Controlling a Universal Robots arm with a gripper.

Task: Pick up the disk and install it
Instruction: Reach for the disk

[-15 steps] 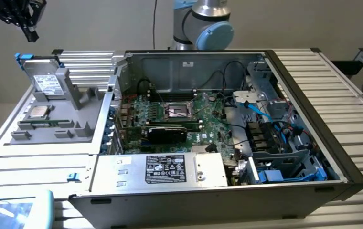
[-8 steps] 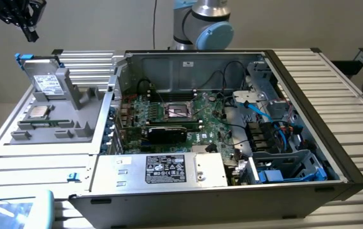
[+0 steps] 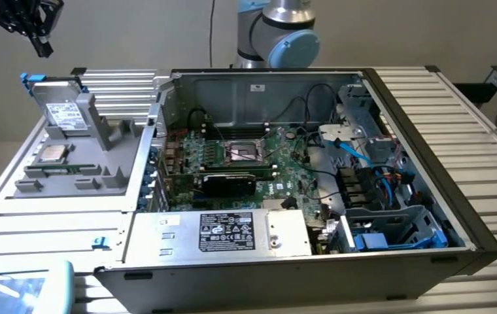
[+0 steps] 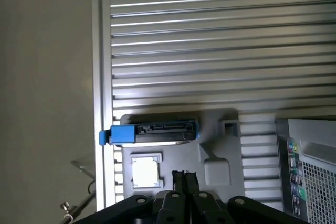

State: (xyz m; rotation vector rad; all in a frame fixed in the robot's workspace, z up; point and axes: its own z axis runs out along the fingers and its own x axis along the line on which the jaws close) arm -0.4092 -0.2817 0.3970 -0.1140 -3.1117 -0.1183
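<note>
**Colour and pattern reference: bench and open computer**

The disk (image 3: 63, 116) is silver-grey with a white label, clipped in a bright blue frame (image 4: 118, 136). The holder (image 3: 100, 154) is plain mid-grey, and the chip (image 3: 53, 154) on it is silver. The table (image 3: 458, 111) is pale silver metal, ribbed in even parallel stripes. The computer case (image 3: 274, 281) is black outside and bare grey metal inside. Its circuit board (image 3: 231, 140) is green. The power box (image 3: 271, 230) is silver, with a black label printed in white. One cable (image 3: 356, 154) is bright blue; most other cables (image 3: 305, 104) are black. The arm (image 3: 274, 33) is silver-grey with a light blue cap. The gripper (image 4: 184, 174) is black.
</note>
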